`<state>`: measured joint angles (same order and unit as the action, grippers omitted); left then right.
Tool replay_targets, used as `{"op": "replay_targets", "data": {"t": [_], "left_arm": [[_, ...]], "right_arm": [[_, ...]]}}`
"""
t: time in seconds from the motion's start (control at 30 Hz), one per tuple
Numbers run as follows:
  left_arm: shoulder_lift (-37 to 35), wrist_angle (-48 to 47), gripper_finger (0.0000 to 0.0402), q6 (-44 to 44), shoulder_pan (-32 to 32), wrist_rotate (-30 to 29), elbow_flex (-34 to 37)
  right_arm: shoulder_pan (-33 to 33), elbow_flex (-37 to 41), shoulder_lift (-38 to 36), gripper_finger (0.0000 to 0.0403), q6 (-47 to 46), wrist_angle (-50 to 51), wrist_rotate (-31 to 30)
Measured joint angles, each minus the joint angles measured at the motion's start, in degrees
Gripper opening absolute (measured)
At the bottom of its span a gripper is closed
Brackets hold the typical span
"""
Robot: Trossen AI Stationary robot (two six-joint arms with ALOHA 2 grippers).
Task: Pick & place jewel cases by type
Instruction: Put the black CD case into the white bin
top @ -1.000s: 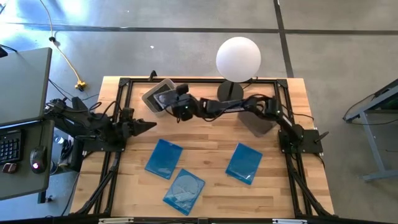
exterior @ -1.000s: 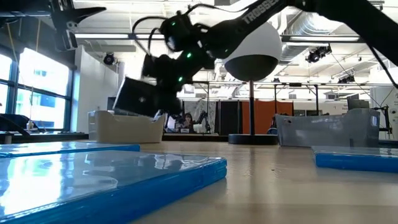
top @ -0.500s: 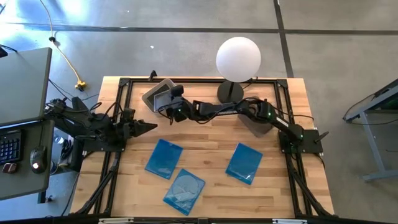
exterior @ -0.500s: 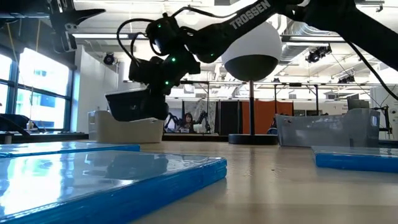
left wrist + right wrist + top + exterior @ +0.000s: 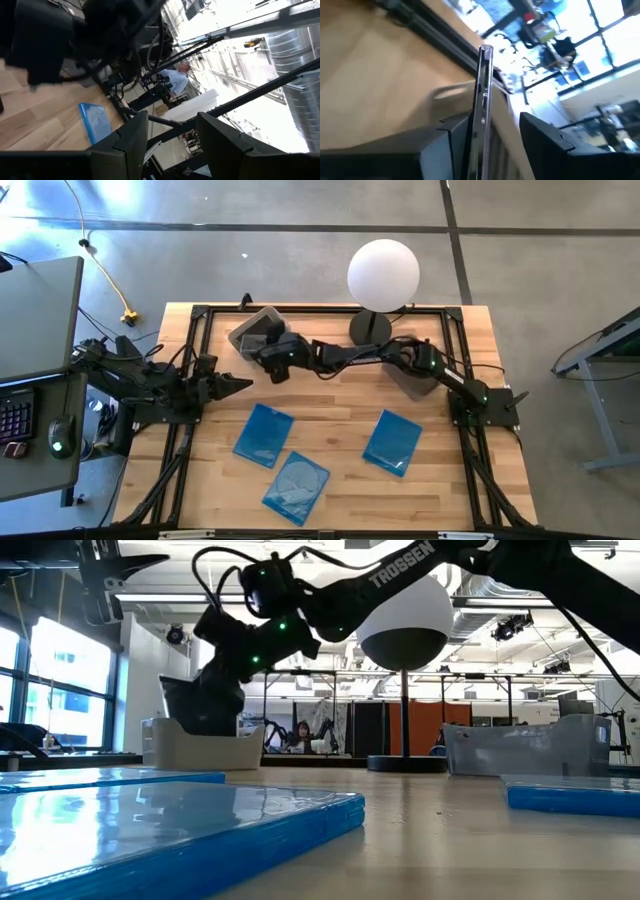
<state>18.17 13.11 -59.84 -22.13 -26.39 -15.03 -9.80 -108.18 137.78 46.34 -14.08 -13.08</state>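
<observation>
My right gripper (image 5: 272, 355) reaches across the table to the pale bin (image 5: 250, 328) at the far left. It is part open around a dark jewel case (image 5: 202, 705). The case stands steeply tilted, with its lower end down inside the bin (image 5: 200, 748). Three translucent blue cases (image 5: 264, 434) (image 5: 296, 486) (image 5: 392, 442) lie flat on the near half of the table. My left gripper (image 5: 238, 383) waits part open at the table's left edge, touching nothing. I cannot make out any other dark cases. My right gripper is part open, with the dark case between its two fingers, and the case shows edge-on (image 5: 485, 80) in the right wrist view. The fingers come slanting down from the table's right side, onto the case's upper part (image 5: 222, 680). The case stands steeply, its lower end behind the bin's wall.
A lamp with a white globe (image 5: 383, 275) and a round base (image 5: 370, 328) stands at the far middle. A grey bin (image 5: 415, 378) sits under my right arm at the far right. A black frame (image 5: 200, 320) runs along the table's edges.
My right gripper has gone toward the table's left edge over the pale bin. It has tipped the dark case from a shallow tilt above the bin to a steep one. The case's lower end now sits inside the bin.
</observation>
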Motion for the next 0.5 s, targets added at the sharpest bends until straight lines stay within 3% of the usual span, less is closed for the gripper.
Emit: {"op": "replay_targets", "data": {"t": [0.17,0.37,0.5], "left_arm": [[0.00,0.01,0.0168,-0.04,0.00,-0.13,0.00],[0.00,0.03,0.0168,-0.45,0.00,-1.81,0.00],[0.02,0.03,0.0168,-0.45,0.00,-2.67,0.00]], "right_arm": [[-0.71,0.02,0.00,0.0142,-0.02,-2.38,0.51],[-1.85,0.04,0.02,0.0140,-7.38,-6.76,13.60],[-2.06,0.04,0.02,0.0140,-8.41,-9.45,11.98]]}}
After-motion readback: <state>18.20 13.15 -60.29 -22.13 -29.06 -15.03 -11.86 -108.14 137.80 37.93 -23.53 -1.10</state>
